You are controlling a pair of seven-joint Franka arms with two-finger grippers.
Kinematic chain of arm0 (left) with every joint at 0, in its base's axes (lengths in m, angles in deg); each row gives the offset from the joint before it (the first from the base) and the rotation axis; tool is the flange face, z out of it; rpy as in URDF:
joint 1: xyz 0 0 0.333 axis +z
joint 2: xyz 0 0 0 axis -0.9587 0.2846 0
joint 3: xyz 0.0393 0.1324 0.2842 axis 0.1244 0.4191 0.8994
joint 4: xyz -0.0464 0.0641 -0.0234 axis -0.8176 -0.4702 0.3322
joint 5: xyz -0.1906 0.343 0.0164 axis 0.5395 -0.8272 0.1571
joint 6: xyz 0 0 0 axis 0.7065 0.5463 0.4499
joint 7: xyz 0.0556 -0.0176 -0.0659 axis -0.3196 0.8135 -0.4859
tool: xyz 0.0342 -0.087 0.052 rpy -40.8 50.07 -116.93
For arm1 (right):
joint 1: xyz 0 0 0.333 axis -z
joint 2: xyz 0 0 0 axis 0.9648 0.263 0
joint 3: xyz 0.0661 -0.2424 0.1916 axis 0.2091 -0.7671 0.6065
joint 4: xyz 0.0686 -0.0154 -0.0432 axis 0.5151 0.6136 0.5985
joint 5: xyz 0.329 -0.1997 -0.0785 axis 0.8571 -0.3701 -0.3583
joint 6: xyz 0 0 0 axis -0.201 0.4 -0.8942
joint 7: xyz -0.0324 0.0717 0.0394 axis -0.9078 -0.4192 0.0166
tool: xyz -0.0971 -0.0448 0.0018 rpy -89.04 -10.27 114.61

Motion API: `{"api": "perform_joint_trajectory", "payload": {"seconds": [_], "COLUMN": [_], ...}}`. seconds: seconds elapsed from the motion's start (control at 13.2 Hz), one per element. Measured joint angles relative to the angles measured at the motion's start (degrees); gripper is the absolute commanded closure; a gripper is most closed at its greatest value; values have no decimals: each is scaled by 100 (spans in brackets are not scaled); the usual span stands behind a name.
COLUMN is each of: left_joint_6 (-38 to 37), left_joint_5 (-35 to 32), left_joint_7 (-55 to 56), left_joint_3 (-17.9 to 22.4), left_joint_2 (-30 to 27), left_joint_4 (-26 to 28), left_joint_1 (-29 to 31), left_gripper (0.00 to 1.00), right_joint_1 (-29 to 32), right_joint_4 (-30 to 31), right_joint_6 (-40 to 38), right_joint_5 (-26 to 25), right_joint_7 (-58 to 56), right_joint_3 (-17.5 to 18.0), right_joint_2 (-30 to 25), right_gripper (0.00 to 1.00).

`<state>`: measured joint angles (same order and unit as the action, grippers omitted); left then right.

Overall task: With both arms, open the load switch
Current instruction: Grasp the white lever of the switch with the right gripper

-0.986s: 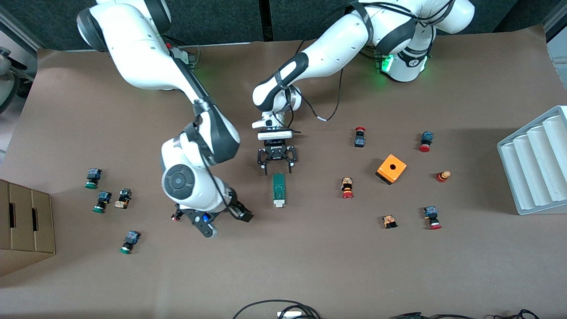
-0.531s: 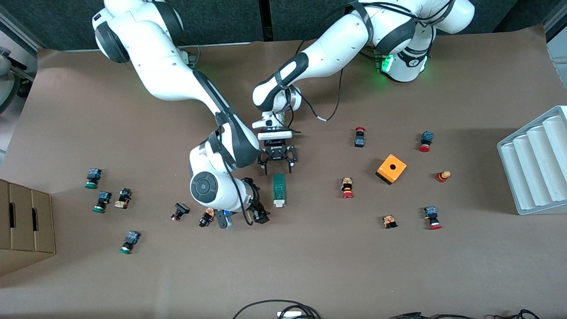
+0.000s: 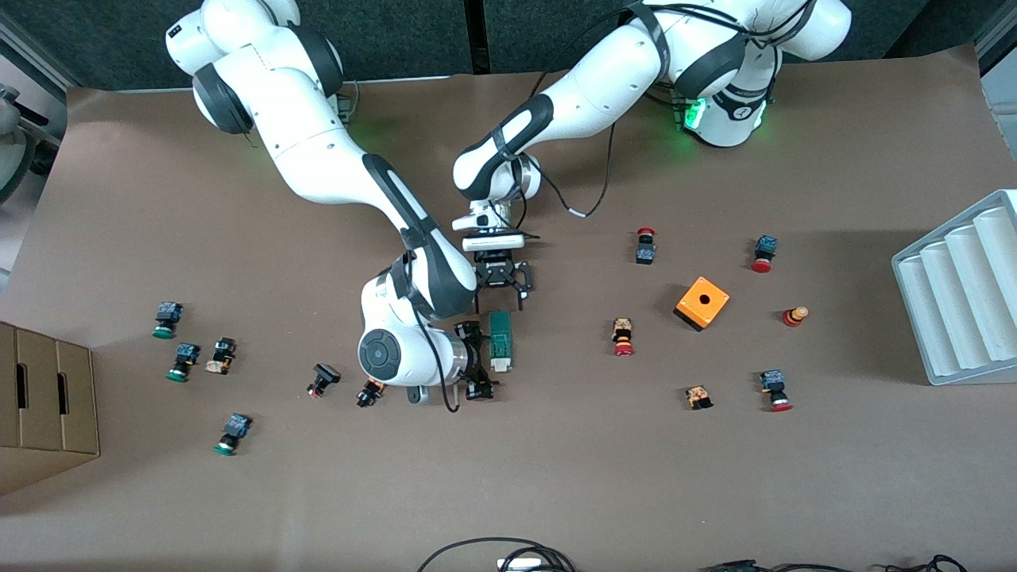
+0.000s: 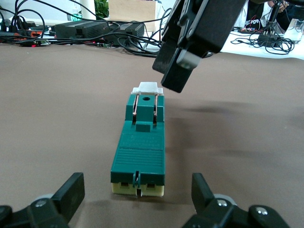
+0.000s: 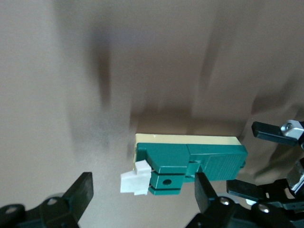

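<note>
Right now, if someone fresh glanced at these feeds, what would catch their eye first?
Both arms meet at mid-table around the dark-green load switch, which lies flat, untouched. The left gripper stands open at the switch's end farther from the front camera, and the right gripper, also open, is beside its white-tipped end. Next comes the orange cube, toward the left arm's end among scattered push buttons.

Load switch [image 4: 138, 152]: no print or marking can be read on its green body.
Right arm: a small dark emblem, too small to read.
Left arm: no readable lettering.
Orange cube [image 3: 702, 303]: no label seen.
</note>
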<state>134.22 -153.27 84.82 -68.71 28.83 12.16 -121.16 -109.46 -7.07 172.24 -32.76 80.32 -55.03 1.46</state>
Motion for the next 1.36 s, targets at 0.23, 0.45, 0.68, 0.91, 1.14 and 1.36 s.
{"api": "perform_joint_trajectory", "payload": {"seconds": [0.23,0.45,0.68,0.91,1.14,1.36], "left_joint_6": [0,0,0,0,0,0], "left_joint_5": [0,0,-1,-1,-1,-1], "left_joint_7": [0,1,2,2,3,3], "left_joint_3": [0,0,0,0,1,1], "left_joint_2": [0,0,0,0,0,0], "left_joint_4": [0,0,0,0,0,0], "left_joint_1": [0,0,0,0,0,0], "left_gripper": [1,1,1,1,1,1], "right_joint_1": [-31,-55,-95,-97,-92,-90], "right_joint_4": [-5,-23,-27,-37,-83,-103], "right_joint_6": [0,0,0,5,69,95], "right_joint_5": [1,1,1,2,2,2], "right_joint_7": [140,234,263,283,299,305], "right_joint_3": [3,61,81,86,72,71], "right_joint_2": [31,57,83,85,86,96], "right_gripper": [8,17,26,39,53,61]}}
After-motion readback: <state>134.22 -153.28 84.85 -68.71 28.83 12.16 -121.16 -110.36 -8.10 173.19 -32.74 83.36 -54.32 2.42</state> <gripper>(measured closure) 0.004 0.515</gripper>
